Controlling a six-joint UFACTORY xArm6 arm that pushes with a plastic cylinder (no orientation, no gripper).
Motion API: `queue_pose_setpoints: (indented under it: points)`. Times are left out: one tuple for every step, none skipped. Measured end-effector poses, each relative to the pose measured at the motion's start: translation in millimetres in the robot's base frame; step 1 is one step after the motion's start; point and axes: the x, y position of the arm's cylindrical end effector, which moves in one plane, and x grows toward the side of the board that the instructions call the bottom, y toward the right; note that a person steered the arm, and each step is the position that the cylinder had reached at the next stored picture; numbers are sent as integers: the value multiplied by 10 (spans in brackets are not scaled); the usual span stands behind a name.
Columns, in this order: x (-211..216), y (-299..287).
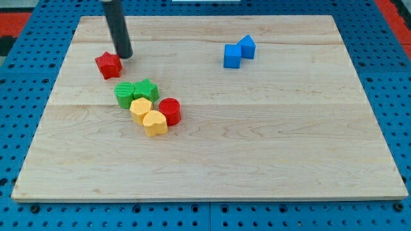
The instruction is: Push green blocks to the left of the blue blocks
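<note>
Two green blocks touch each other left of the board's middle: a rounded green block [124, 94] and a green star [146, 89] to its right. Two blue blocks touch at the upper right of centre: a blue cube [232, 56] and a smaller blue block [246, 46] behind it. My tip [124, 55] rests on the board at the upper left, just right of and behind a red star [108, 65], above the green blocks and far to the left of the blue ones.
A yellow hexagon [140, 108] and a yellow heart-like block [154, 123] sit just below the green blocks, with a red cylinder [169, 111] to their right. The wooden board [289, 147] lies on a blue pegboard.
</note>
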Motion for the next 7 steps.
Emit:
queue_pose_setpoints:
  points:
    - [340,280]
    - [450,95]
    - [424,25]
    - [596,-537]
    - [1001,-428]
    - [1079,490]
    - [859,1608]
